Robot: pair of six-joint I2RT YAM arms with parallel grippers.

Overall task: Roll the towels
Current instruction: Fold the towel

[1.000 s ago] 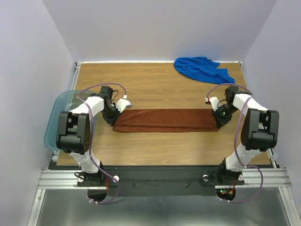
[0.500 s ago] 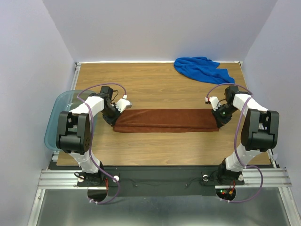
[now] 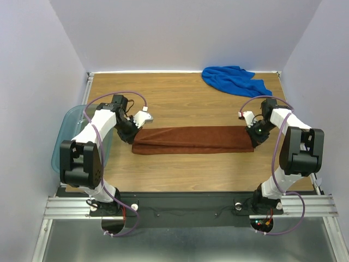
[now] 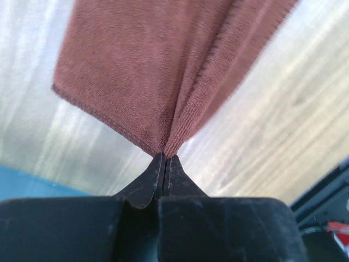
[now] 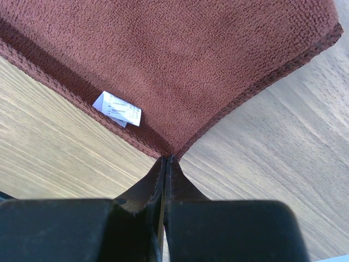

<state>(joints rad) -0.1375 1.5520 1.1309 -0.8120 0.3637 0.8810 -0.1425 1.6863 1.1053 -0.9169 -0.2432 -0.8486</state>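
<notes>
The rust-brown towel (image 3: 193, 140) lies folded into a long strip across the middle of the table. My left gripper (image 3: 132, 135) is shut on the towel's left corner (image 4: 163, 148), which hangs lifted and pleated from the jaws. My right gripper (image 3: 252, 137) is shut on the brown towel's right corner (image 5: 170, 152); a white label (image 5: 118, 108) shows beside that corner. The blue towel (image 3: 233, 79) sits crumpled at the back right, away from both grippers.
A translucent teal bin (image 3: 70, 131) hangs off the table's left edge, close behind the left arm. Bare wood table (image 3: 180, 103) lies between the brown strip and the back wall. The side walls stand close to both arms.
The left arm has swung outward and lifted the brown towel's left corner, raising a fold along that end. The right arm has held still.
</notes>
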